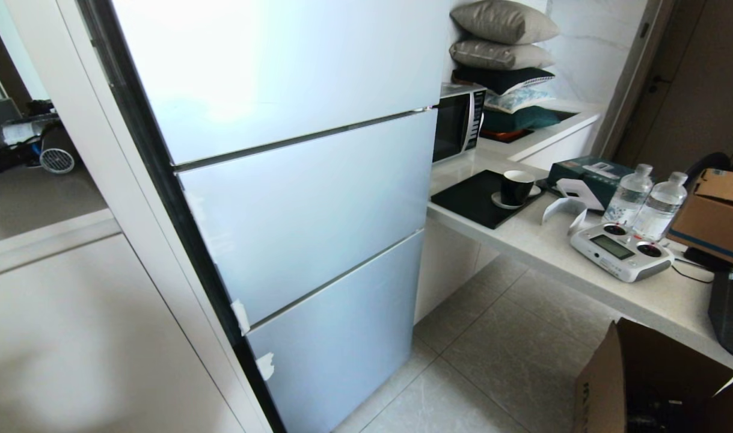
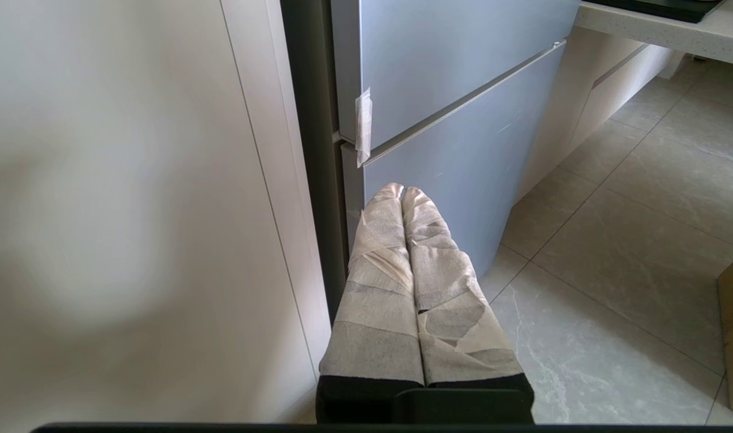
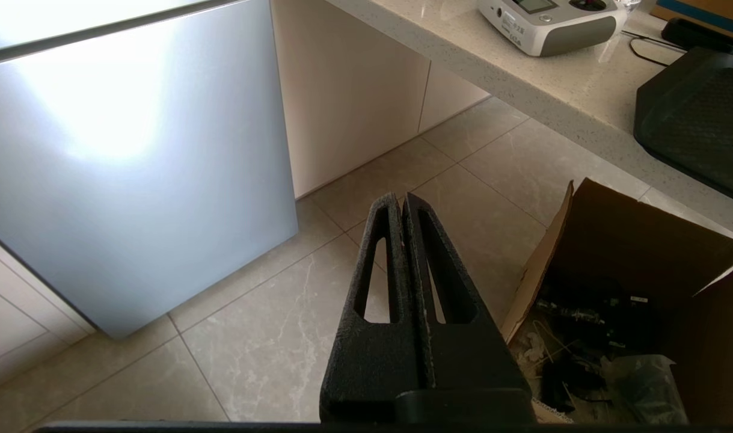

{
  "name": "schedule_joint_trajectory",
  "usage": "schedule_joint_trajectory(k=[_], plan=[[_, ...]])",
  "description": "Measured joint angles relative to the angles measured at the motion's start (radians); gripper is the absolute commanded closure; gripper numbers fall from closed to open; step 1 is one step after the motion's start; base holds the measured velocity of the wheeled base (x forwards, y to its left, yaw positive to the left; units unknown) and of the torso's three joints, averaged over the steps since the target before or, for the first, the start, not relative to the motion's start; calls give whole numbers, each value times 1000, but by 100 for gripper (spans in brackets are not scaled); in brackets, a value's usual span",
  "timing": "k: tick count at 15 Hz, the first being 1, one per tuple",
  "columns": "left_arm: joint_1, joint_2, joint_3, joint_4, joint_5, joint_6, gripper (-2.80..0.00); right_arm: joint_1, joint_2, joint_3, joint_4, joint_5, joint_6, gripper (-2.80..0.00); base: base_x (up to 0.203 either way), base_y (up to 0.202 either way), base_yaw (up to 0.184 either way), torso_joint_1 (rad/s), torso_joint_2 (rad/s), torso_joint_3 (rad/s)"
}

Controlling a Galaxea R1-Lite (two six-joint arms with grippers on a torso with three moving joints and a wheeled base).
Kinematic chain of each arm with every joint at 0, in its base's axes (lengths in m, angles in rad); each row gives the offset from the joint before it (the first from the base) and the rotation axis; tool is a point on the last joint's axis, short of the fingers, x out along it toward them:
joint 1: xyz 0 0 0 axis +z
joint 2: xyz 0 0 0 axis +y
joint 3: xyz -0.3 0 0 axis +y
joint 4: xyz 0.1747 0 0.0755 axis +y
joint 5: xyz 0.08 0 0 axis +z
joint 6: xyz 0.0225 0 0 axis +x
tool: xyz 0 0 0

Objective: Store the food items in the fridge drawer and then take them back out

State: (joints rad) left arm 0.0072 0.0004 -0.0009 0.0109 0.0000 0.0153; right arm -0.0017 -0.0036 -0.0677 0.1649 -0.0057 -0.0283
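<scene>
Tall fridge with three pale blue-white glossy front panels [image 1: 294,180] is filling the centre and left of the head view, all panels sitting flush. The fridge drawer, the middle pale blue-white glossy panel [image 1: 306,210], is sitting closed in mid-frame between the top door and the lowest panel [image 1: 342,337]; its clear bin is not showing. The two round fruits are not showing in any view.

Neither arm is showing in the head view. Left gripper with pale tape-wrapped fingers [image 2: 402,193] is hanging low in its wrist view's lower centre, fingers pressed together, clenched on nothing, pointing at the fridge's lower left corner near a strip of white tape [image 2: 362,123] on the panel edge. Right gripper with black slotted fingers [image 3: 400,201] is sitting in the lower centre of its wrist view, fingers pressed together and empty, over the grey marbled tile floor [image 3: 270,337], between the lowest fridge panel and an open brown cardboard box [image 3: 631,252] of dark clutter.

At the right of the head view a pale speckled stone counter [image 1: 582,264] is holding a black mug on a saucer [image 1: 515,187], two clear water bottles [image 1: 643,201], a white handheld remote controller with a screen [image 1: 620,249] and a silver-black microwave [image 1: 459,120], with stacked cushions [image 1: 504,54] behind it at upper right.
</scene>
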Motion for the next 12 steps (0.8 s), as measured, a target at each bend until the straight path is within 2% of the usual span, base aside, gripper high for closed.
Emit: schedule_joint_trajectory(k=[12], plan=[[1, 0, 0, 0, 0, 0, 0, 0, 1, 0, 0, 0, 0, 0, 0, 0, 0, 0, 0, 0]])
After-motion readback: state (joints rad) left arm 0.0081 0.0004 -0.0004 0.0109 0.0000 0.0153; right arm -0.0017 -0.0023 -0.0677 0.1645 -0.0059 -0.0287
